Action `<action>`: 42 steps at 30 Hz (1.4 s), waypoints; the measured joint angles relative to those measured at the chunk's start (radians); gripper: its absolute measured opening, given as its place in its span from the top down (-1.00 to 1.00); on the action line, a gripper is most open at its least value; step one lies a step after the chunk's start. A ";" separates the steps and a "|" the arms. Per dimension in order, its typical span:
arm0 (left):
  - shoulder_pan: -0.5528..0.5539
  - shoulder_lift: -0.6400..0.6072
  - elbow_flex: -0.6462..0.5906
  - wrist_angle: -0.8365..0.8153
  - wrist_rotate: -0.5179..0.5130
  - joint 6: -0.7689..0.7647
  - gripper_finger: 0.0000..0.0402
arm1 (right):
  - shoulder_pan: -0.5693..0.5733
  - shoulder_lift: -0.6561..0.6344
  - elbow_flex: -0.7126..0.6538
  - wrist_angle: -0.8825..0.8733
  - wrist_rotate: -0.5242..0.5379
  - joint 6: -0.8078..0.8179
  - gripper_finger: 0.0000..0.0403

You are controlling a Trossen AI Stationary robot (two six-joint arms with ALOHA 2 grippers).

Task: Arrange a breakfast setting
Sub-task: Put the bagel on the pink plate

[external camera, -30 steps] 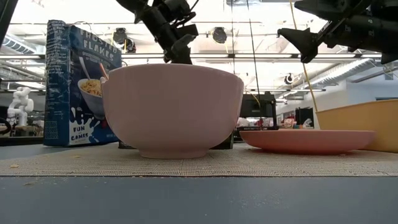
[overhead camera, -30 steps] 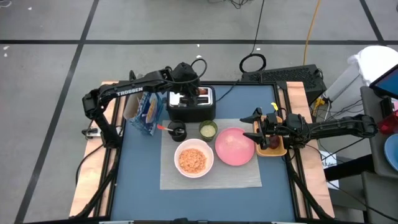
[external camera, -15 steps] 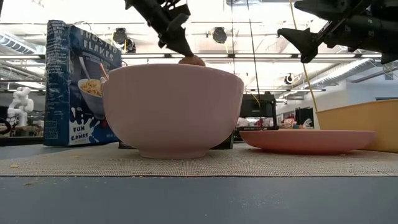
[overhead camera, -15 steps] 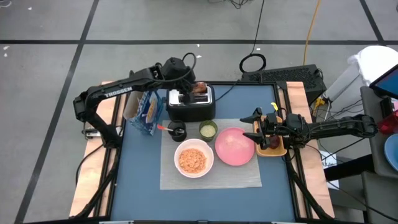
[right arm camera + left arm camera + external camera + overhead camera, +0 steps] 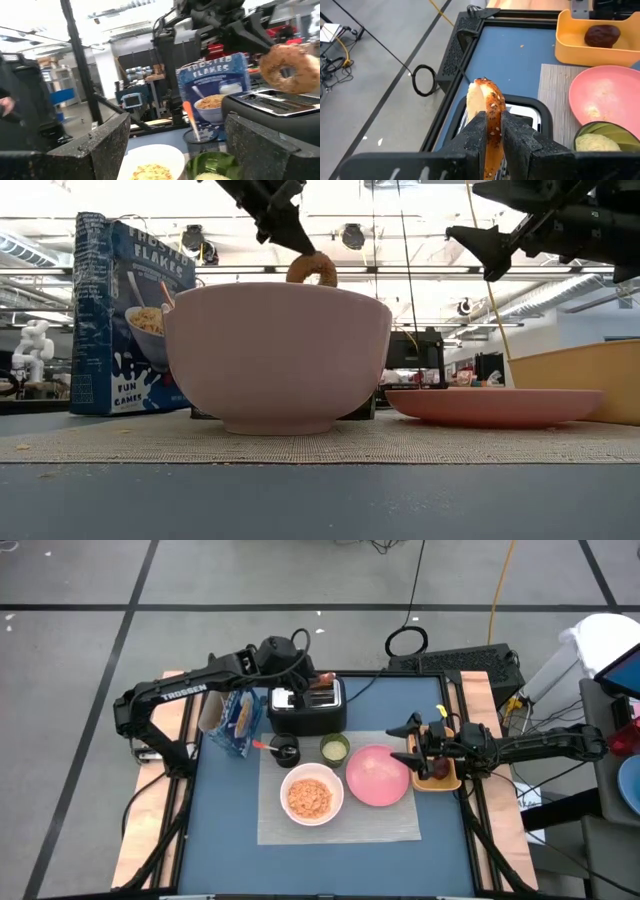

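Above the toaster (image 5: 307,708), at the far side of the bench (image 5: 230,840), the left gripper (image 5: 493,131) has its jaws pinching a bagel half (image 5: 487,107) on edge, lifted clear of the slots directly beneath them. It looks light, crusty outside and soft in the crumb, so I'd judge a hard squeeze would dent or tear it; the grip across its thin flat faces near the upper rim seems the sensible place, leaving the ring free below the jaws. The seeded crust may shed and slip a little. Off to the side of those jaws, on the grey mat (image 5: 400,825), sit the white bowl (image 5: 311,795) of cereal, the pink plate (image 5: 377,776), the green cup (image 5: 335,748) and the black cup (image 5: 287,752), with the cereal box (image 5: 238,722) beside the toaster. The right gripper (image 5: 412,743) waits over the plate's edge by the orange tray (image 5: 440,780), jaws spread and holding nothing. From table height the bowl blocks the toaster and both cups, and the spoon's bowl is buried in the black cup, so only its red handle (image 5: 262,745) shows. Whether a second bagel piece remains in the toaster, I cannot tell.
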 joint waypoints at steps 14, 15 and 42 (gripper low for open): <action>-0.020 0.000 0.000 -0.001 0.002 -0.005 0.73 | -0.003 0.035 0.046 -0.015 0.188 -0.111 -0.55; -0.020 0.000 0.000 -0.001 0.002 -0.005 0.73 | -0.007 0.049 0.072 -0.032 0.187 -0.129 -0.55; -0.020 0.002 0.000 -0.001 -0.001 -0.005 0.72 | -0.339 0.654 0.710 -0.323 -0.087 -0.577 -0.55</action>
